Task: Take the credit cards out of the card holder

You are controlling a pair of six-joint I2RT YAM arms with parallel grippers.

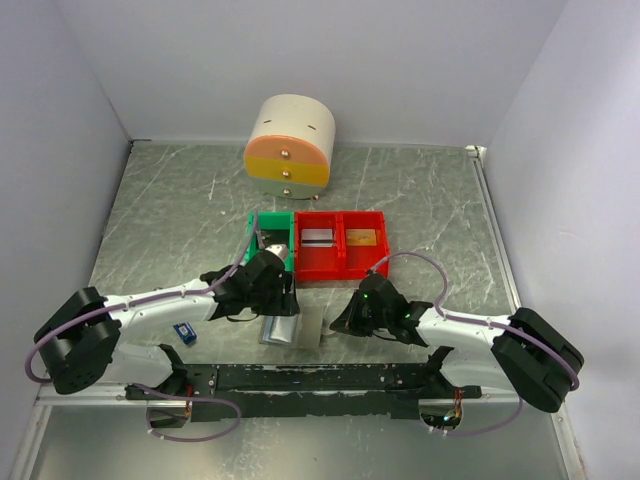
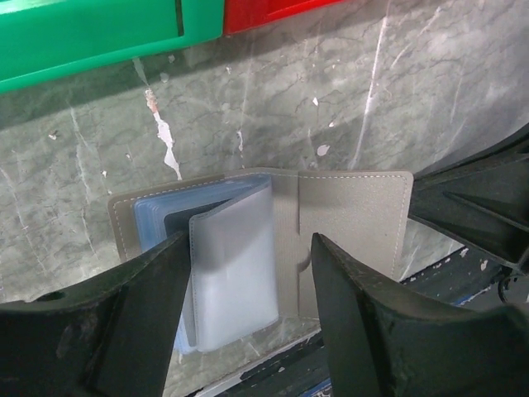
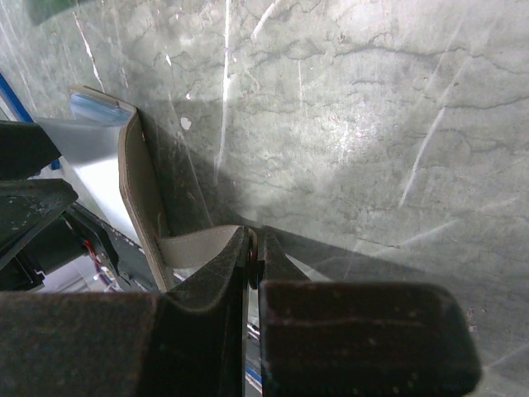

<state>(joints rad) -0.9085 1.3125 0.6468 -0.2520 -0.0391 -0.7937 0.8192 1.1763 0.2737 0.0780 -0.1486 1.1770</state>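
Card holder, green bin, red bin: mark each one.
card holder (image 2: pixel 351 207), left wrist view, bare grey right flap.
green bin (image 2: pixel 83 37), left wrist view, side wall.
red bin (image 1: pixel 320 268), top view, front wall.

no readable text, labels or numbers, card holder (image 2: pixel 355 219) faces plain

Overhead, wrist close-ups — shared card holder (image 2: pixel 355 223)

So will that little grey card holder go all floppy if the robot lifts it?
Probably floppy: the card holder lies open, and its cover curves where the right jaws pinch its edge. The pale inner pockets fan out loosely, so they would likely flap about. It looks thin, so it is probably light too.
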